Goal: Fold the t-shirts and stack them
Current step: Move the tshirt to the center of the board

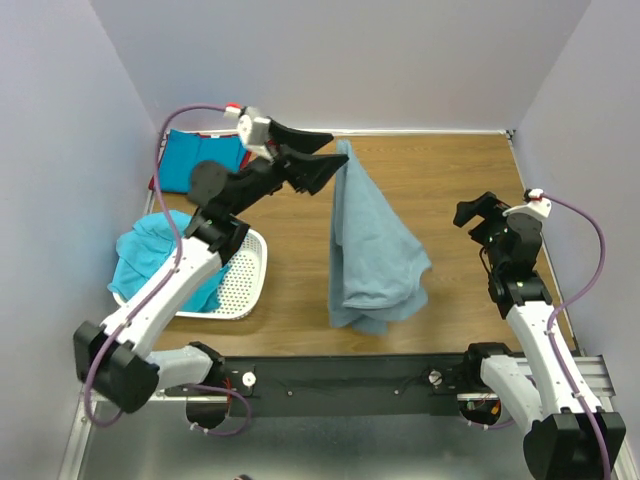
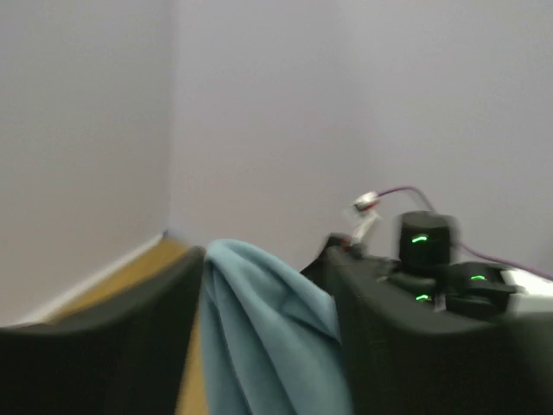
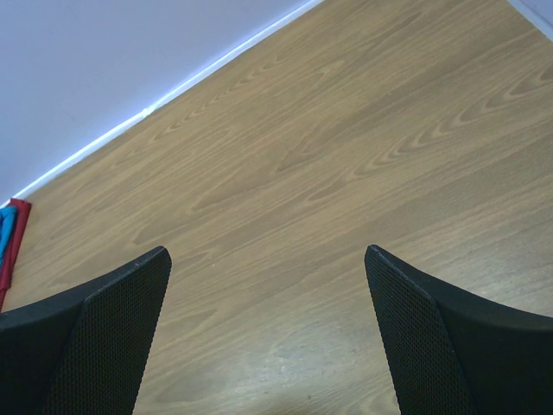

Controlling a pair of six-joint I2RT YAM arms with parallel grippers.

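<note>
A dusty grey-blue t-shirt (image 1: 375, 250) has just been let go in a long drape by my opening left gripper (image 1: 335, 156), raised over the table's back middle; its lower end is bunched on the wood. In the left wrist view the cloth (image 2: 268, 328) shows just beyond the parted fingers of that gripper (image 2: 266, 259), no longer held. A turquoise t-shirt (image 1: 150, 250) spills out of the white basket (image 1: 245, 280) at the left. A folded bright blue t-shirt (image 1: 195, 160) lies on a red one (image 1: 158, 182) in the back left corner. My right gripper (image 1: 480, 215) (image 3: 268, 255) is open over bare wood at the right.
Walls close the table in at the back and on both sides. The blue and red stack's edge (image 3: 7, 233) shows at the far left of the right wrist view. Bare wooden tabletop (image 1: 450, 170) spreads between the grey-blue shirt and the right arm.
</note>
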